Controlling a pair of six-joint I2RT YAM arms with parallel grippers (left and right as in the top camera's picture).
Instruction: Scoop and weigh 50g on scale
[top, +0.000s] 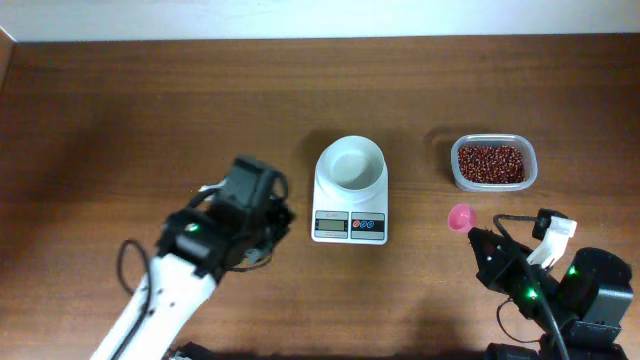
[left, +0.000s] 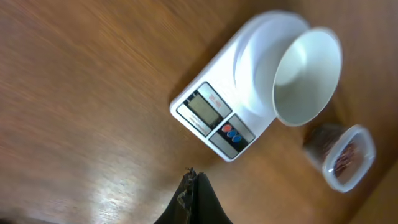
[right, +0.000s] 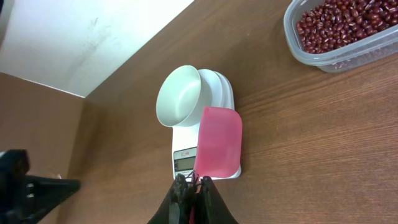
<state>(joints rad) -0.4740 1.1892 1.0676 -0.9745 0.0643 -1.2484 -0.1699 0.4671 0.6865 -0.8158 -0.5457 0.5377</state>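
Observation:
The white scale (top: 350, 212) stands mid-table with its round white bowl (top: 351, 164) on top, which has nothing in it; it also shows in the left wrist view as the scale (left: 217, 118) and in the right wrist view as the scale (right: 208, 163). My left gripper (left: 194, 175) is shut with nothing between its fingers, hovering left of the scale (top: 268, 215). My right gripper (right: 194, 180) is shut on the handle of a pink scoop (right: 218, 140), right of the scale; the scoop (top: 461, 217) holds nothing.
A clear plastic tub of red beans (top: 492, 163) sits right of the scale, behind the right arm; the tub (right: 342, 31) is at the top right in the right wrist view. A wall runs along the table's far edge.

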